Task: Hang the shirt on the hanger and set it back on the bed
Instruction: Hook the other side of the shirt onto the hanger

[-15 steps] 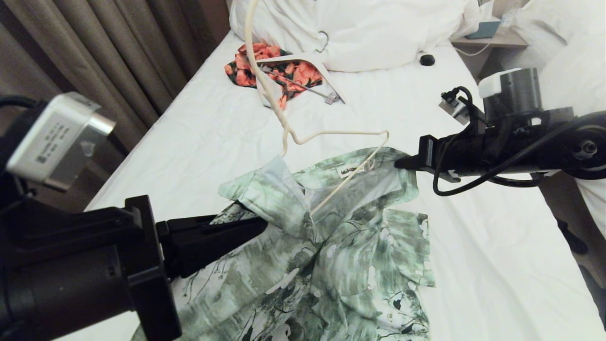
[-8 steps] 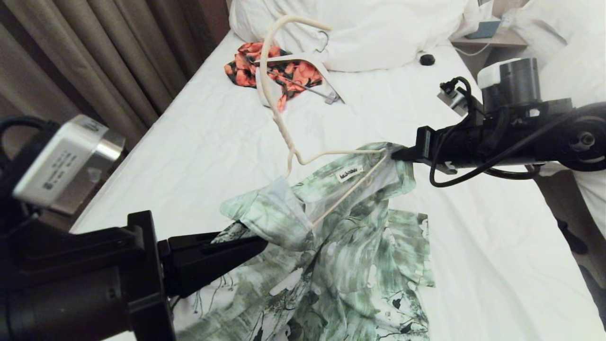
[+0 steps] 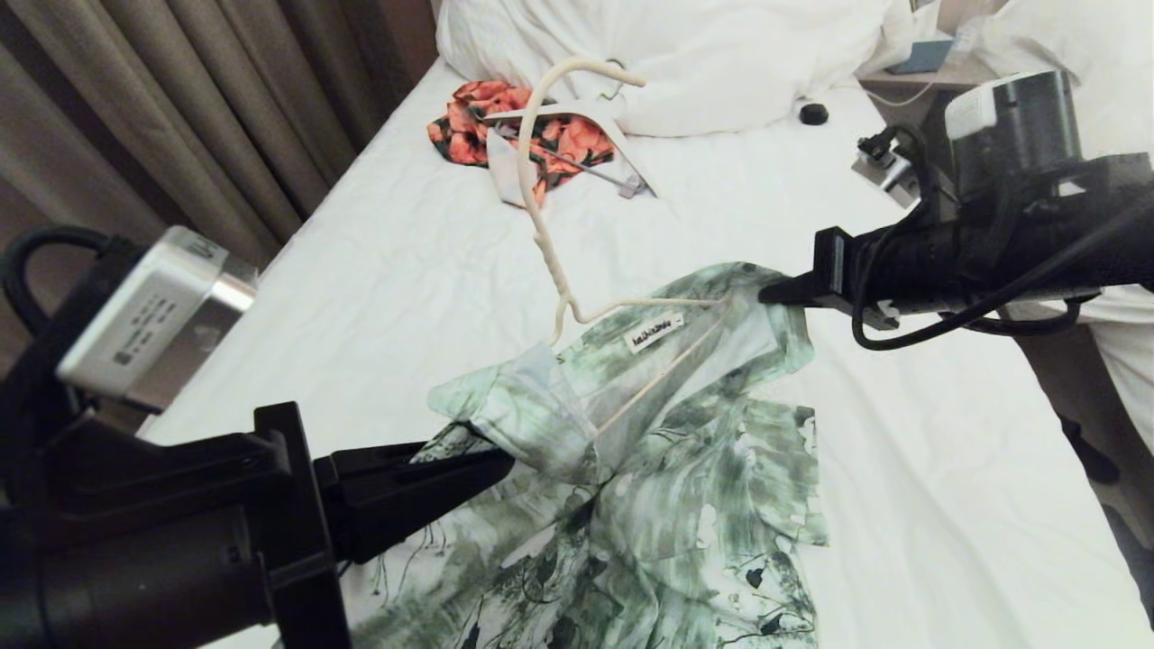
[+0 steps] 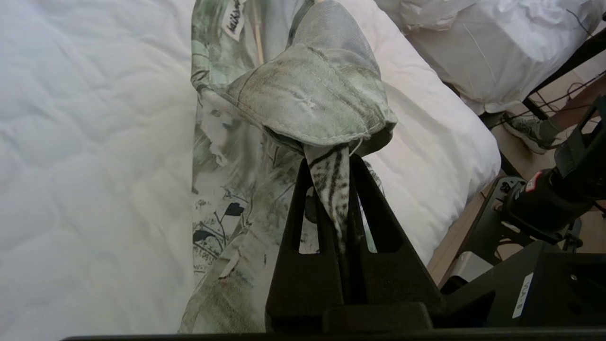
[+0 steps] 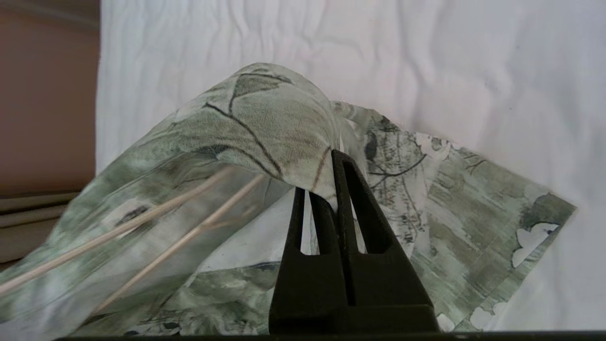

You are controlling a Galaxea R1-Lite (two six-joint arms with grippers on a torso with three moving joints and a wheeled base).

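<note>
We look down a long white bed [image 3: 379, 261] from the robot's head. A short-sleeved shirt [image 3: 667, 505], pale green with dark green leaves and branches, lies near the foot of the bed, its collar end lifted off the sheet by both arms. The left gripper [image 3: 491, 464] reaches in from the lower left, and its black fingers are clamped tight on a fold of the shirt just beside the collar; in the left wrist view we see a thin strip of patterned cloth pinched between the fingers [image 4: 364, 208], with the collar bunched like a hood above them. The right gripper [image 3: 771, 293] comes in level from the right, its fingers closed on the shirt's far shoulder edge; the right wrist view shows the fabric draped over the pinched tips.

A thin cream wire hanger [image 3: 577, 297] sits inside the shirt's neck opening. Its twisted neck and slim hook rise out of the collar toward the head of the bed, and its bars show through the fabric beside the white collar label [image 3: 654, 333].

Farther up the bed we see an orange-and-black floral garment [image 3: 469, 126] with a broad flat white hanger [image 3: 577, 113] lying on it, a heap of white pillows [image 3: 703, 54] behind, and a small black round object [image 3: 813, 114] on the sheet near the pillows. Brown curtains [image 3: 180, 117] hang along the left side.
</note>
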